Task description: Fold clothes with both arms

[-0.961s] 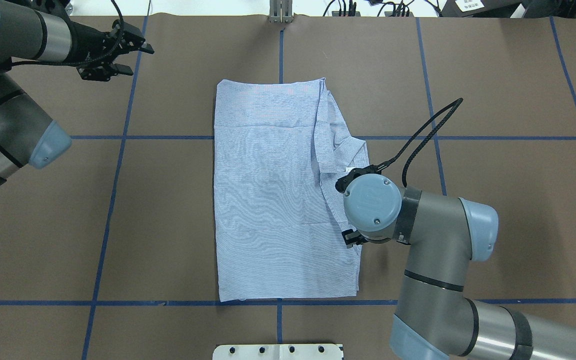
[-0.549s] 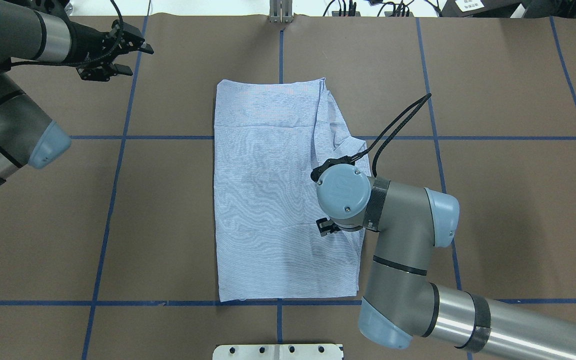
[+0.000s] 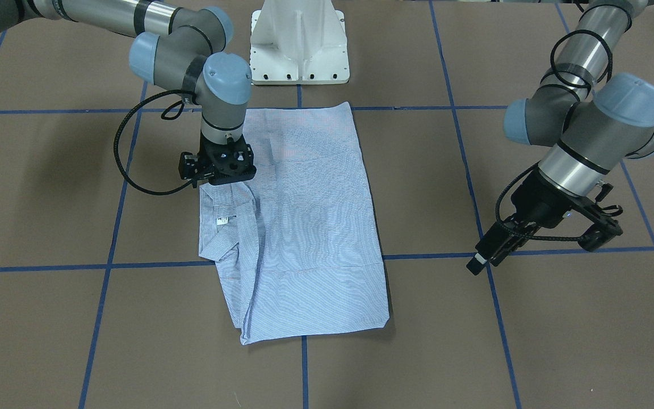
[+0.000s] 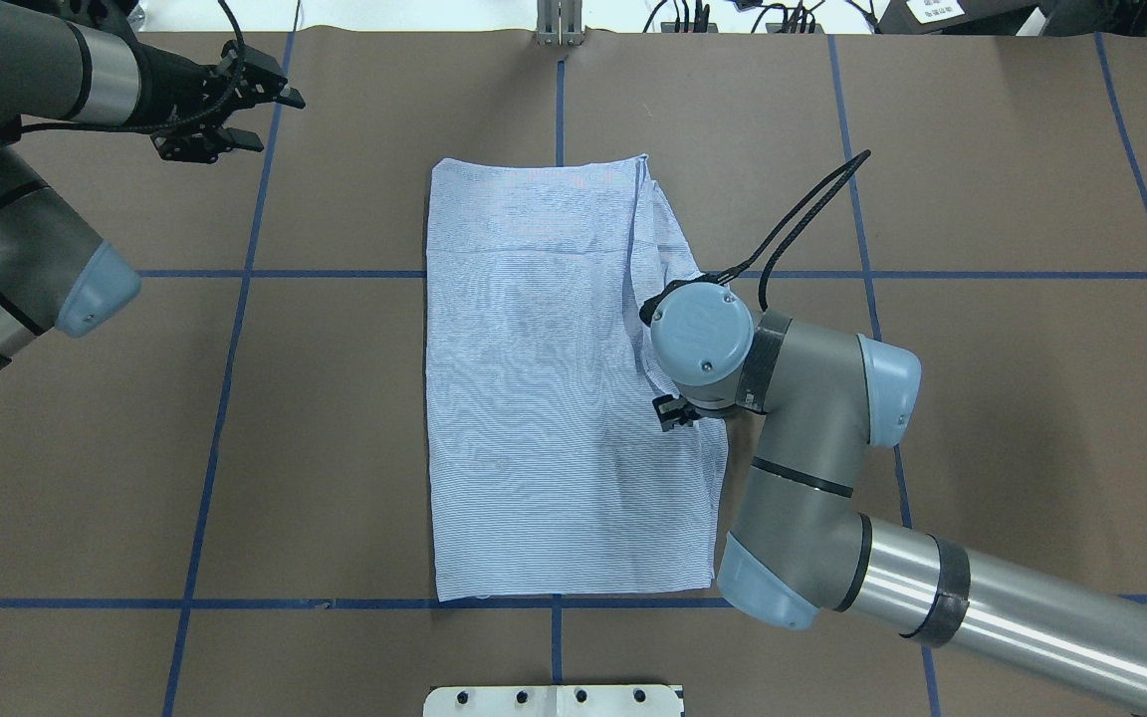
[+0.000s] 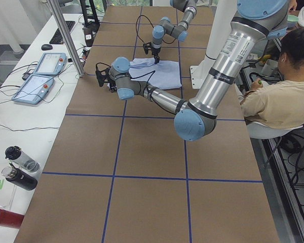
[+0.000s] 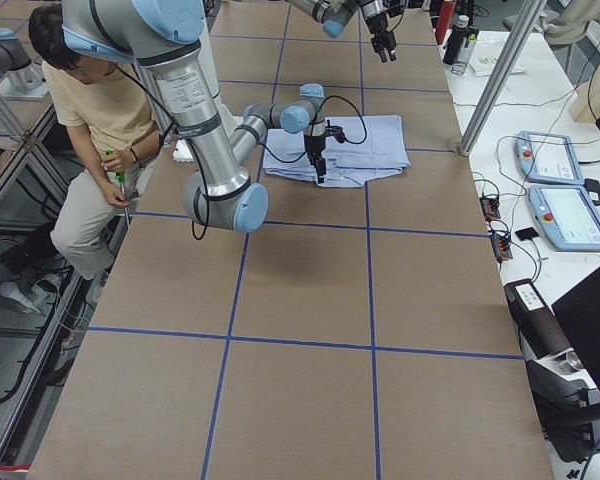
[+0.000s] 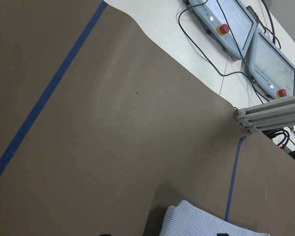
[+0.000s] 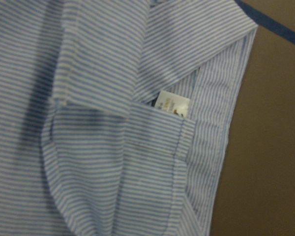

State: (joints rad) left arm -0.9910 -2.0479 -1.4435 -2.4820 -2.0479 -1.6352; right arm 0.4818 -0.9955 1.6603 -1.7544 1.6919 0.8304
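1. Currently seeing shirt (image 4: pixel 534 398) folded into a long rectangle, flat on brown table (image 4: pixel 982 448), roughly centred on the blue tape grid.
2. Spotting collar (image 8: pixel 98 64) and white label (image 8: pixel 173 104) along the shirt's edge toward the robot's right. Loose bunched folds there, rest of cloth smooth.
3. Placing right gripper (image 3: pixel 220 180) pointing straight down at that bunched edge, near the label, tip down at the cloth.
4. Can't tell whether its jaws are apart or clamped on fabric: hidden under the wrist overhead, not distinguishable from the front, out of shot in its own wrist view.
5. Reading left gripper (image 4: pixel 268 119) as jaws spread apart with nothing between them, hovering over bare table at the far left, well apart from shirt.
6. Noting white pedestal (image 3: pixel 298 40) at the robot-side table edge, plus a seated person (image 5: pixel 278 96) just beside the robot in both side views.
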